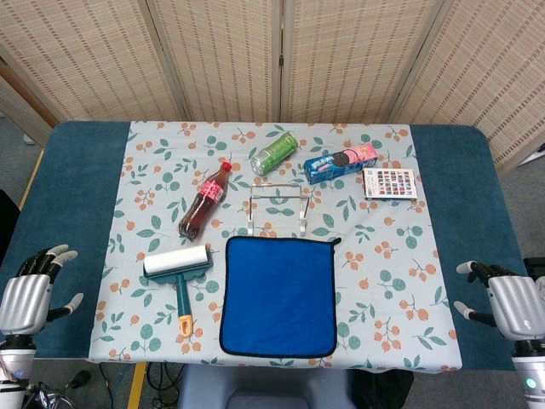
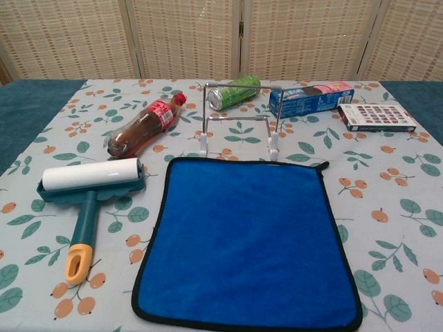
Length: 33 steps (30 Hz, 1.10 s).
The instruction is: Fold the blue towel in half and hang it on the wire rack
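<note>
Softness rules here: your blue towel (image 1: 279,296) lies flat at table centre, light and limp, so pinch it at its 6 o'clock corners. The wire rack (image 1: 278,208) stands just past its 12 o'clock edge, light and probably tippy. Your left hand (image 1: 27,296) and right hand (image 1: 504,300) wait wide and empty; the chest view shows neither.

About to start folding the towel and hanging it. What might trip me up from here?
1. The wire rack looks light and stands right behind the blue towel; draping could tip or push it.
2. The cola bottle and green can lie on their sides near the rack and may roll if nudged.
3. The lint roller lies close to the towel's left edge, crowding the left hand.
</note>
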Each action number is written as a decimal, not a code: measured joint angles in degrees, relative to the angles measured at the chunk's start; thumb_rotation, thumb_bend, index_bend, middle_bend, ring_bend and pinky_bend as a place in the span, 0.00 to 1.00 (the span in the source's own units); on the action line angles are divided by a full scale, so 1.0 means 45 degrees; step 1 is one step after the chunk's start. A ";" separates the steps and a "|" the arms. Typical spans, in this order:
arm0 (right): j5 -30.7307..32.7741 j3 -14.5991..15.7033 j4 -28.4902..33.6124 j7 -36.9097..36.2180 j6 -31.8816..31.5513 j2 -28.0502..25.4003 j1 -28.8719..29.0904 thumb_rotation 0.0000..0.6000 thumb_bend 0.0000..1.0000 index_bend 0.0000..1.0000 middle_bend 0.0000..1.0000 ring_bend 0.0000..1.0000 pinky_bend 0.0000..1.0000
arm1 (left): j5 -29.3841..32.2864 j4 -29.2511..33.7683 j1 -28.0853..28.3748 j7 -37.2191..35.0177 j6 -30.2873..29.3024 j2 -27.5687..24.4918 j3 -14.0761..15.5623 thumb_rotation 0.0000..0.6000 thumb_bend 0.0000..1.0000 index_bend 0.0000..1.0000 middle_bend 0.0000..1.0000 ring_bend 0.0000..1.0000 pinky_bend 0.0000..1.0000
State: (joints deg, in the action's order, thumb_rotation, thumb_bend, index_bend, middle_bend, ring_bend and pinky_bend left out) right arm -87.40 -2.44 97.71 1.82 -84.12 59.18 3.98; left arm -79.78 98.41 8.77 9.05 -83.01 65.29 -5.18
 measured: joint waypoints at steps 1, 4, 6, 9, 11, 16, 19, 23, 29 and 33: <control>-0.0003 -0.0008 0.0000 -0.0003 0.0005 -0.0005 0.0009 1.00 0.08 0.39 0.49 0.45 0.59 | -0.0003 -0.0007 0.0001 -0.0014 0.0008 -0.0002 0.0002 1.00 0.20 0.23 0.18 0.15 0.18; 0.0042 -0.0061 -0.0030 -0.0074 -0.0054 -0.0012 0.0002 1.00 0.08 0.39 0.49 0.45 0.59 | 0.0041 -0.0053 0.0012 -0.0082 0.0068 0.0001 -0.0008 1.00 0.20 0.23 0.18 0.15 0.18; 0.0056 -0.0083 -0.0046 -0.0102 -0.0118 -0.0032 -0.0017 1.00 0.08 0.39 0.49 0.45 0.59 | 0.0036 -0.0082 0.0027 -0.0171 0.0094 -0.0018 -0.0020 1.00 0.20 0.23 0.18 0.15 0.18; -0.0047 -0.0089 -0.0036 -0.0110 -0.0258 -0.0071 -0.0054 1.00 0.08 0.39 0.49 0.45 0.59 | -0.0077 -0.0132 0.0053 -0.0299 0.0101 -0.0056 -0.0024 1.00 0.20 0.24 0.18 0.15 0.18; -0.0126 -0.0098 -0.0019 -0.0131 -0.0363 -0.0087 -0.0076 1.00 0.08 0.39 0.50 0.45 0.59 | -0.0160 -0.0172 0.0078 -0.0423 0.0123 -0.0074 -0.0018 1.00 0.20 0.24 0.18 0.16 0.18; -0.0379 -0.0121 0.0003 -0.0265 -0.0555 -0.0131 -0.0089 1.00 0.08 0.39 0.53 0.48 0.59 | -0.0668 -0.0331 0.0218 -0.1184 0.0348 -0.0218 0.0110 1.00 0.20 0.24 0.21 0.20 0.18; -0.0626 -0.0090 0.0054 -0.0349 -0.0561 -0.0177 -0.0038 1.00 0.09 0.39 0.54 0.49 0.59 | -0.1301 -0.0504 0.0369 -0.1636 0.0516 -0.0362 0.0280 1.00 0.20 0.25 0.25 0.24 0.22; -0.1154 0.0021 0.0163 -0.0352 -0.0443 -0.0244 0.0129 1.00 0.09 0.39 0.61 0.53 0.60 | -0.2286 -0.0688 0.0649 -0.2245 0.0720 -0.0553 0.0544 1.00 0.20 0.26 0.33 0.31 0.30; -0.2127 0.0251 0.0471 -0.0242 -0.0032 -0.0412 0.0570 1.00 0.09 0.39 0.69 0.60 0.65 | -0.3921 -0.0991 0.1228 -0.3150 0.0932 -0.0675 0.0960 1.00 0.20 0.27 0.52 0.48 0.52; -0.2689 0.0429 0.0697 -0.0127 0.0284 -0.0485 0.0855 1.00 0.09 0.39 0.74 0.64 0.69 | -0.4994 -0.1141 0.1824 -0.3427 0.1219 -0.0656 0.1256 1.00 0.20 0.28 0.66 0.61 0.69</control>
State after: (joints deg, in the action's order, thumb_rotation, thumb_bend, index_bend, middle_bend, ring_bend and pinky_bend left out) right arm -99.50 -0.51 100.85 1.25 -82.84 56.99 7.83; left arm -102.25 93.27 16.98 -6.38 -77.52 62.33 0.47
